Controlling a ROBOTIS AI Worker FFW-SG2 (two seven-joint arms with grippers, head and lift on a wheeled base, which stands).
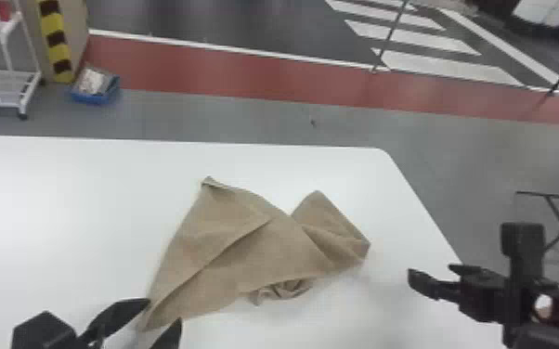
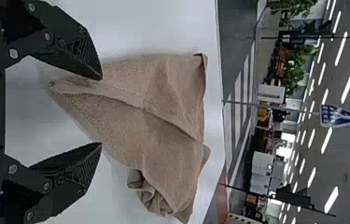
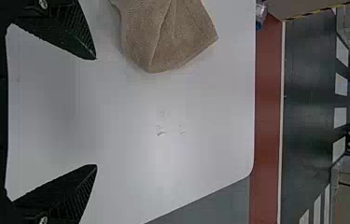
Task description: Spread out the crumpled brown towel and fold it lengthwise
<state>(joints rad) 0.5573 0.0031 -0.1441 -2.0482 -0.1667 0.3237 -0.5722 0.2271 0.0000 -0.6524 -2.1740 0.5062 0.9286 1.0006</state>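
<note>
Brown towel (image 1: 255,250) rumpled on a white bench (image 1: 60,199)

The bench has a smooth, pale top, a long straight far edge and a rounded far right corner, from which the right edge slants down. Directly on it lies the towel, well inside both those edges. One peak points to the far edge, another lobe spreads towards the right edge, and a narrow end tapers back, away from the far edge. Creases cross it, with cloth bunched along its near side. Faint marks (image 3: 161,133) dot the top between towel and right edge.

left pincer (image 1: 164,311) and right pincer (image 1: 430,270), each with 2 fingers apart
</note>
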